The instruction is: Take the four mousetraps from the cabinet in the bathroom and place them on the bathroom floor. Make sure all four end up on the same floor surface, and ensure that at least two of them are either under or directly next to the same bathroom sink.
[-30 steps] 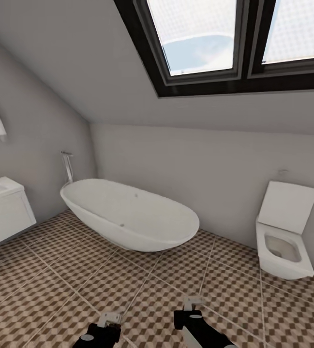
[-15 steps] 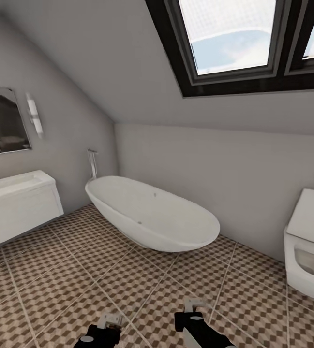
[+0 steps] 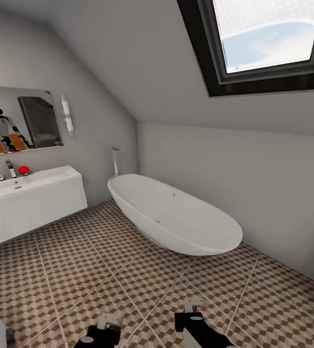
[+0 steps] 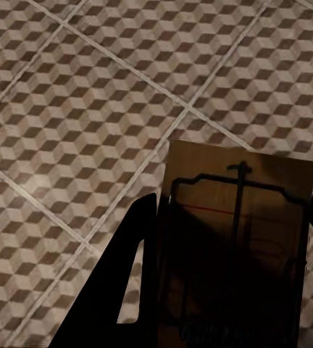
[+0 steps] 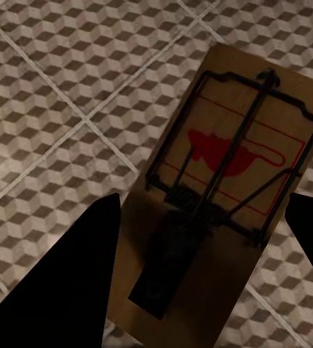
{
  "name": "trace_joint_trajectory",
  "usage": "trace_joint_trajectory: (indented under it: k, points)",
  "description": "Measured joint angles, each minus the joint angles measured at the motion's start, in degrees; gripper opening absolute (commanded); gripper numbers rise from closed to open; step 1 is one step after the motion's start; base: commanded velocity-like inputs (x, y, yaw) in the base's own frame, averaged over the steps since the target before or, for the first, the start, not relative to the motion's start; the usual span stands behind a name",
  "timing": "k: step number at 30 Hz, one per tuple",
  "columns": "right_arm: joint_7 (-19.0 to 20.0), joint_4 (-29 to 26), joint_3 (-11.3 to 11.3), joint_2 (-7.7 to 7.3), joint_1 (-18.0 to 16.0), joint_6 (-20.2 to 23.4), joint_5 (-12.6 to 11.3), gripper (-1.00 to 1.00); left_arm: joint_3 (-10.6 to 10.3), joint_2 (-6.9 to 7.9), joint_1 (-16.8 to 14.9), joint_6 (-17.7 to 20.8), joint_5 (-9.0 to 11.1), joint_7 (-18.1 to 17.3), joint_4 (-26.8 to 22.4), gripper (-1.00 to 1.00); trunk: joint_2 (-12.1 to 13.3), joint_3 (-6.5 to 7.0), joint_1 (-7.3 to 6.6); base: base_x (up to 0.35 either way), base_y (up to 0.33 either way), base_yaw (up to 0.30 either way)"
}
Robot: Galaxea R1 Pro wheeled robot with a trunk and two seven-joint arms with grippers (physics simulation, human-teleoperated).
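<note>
Between each tool's fingers, a mousetrap (image 4: pixel 232 246) (image 5: pixel 222 188), above bathroom floor (image 3: pixel 103 270)

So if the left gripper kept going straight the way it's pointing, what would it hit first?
Probably the tiled floor. The left gripper points down at it, holding a mousetrap, which would likely touch first.

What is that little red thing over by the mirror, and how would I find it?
Start at the mirror on the left wall and drop down to the long white sink below it. At the back of the sink top, just beside the small metal tap, sits a small round red object. It is the lone spot of bright colour on the white top; what it is cannot be told.
</note>
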Motion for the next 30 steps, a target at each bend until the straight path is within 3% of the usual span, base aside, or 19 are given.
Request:
trace_joint_trajectory:
  k: [18, 30]
  points:
    - [0.00, 0.02, -0.03, 0.00, 0.00, -0.08, 0.01, -1.00, -0.05, 0.00, 0.02, 0.00, -0.10, 0.02, 0.00, -1.00, 0.00, 0.00, 0.00, 0.000, 0.000, 0.287]
    - [-0.03, 0.04, -0.01, 0.00, 0.30, -1.65, -0.13, -1.00, -0.11, -0.02, 0.02, -0.23, -0.17, 0.07, -0.01, -1.00, 0.00, 0.00, 0.00, 0.000, 0.000, 0.105]
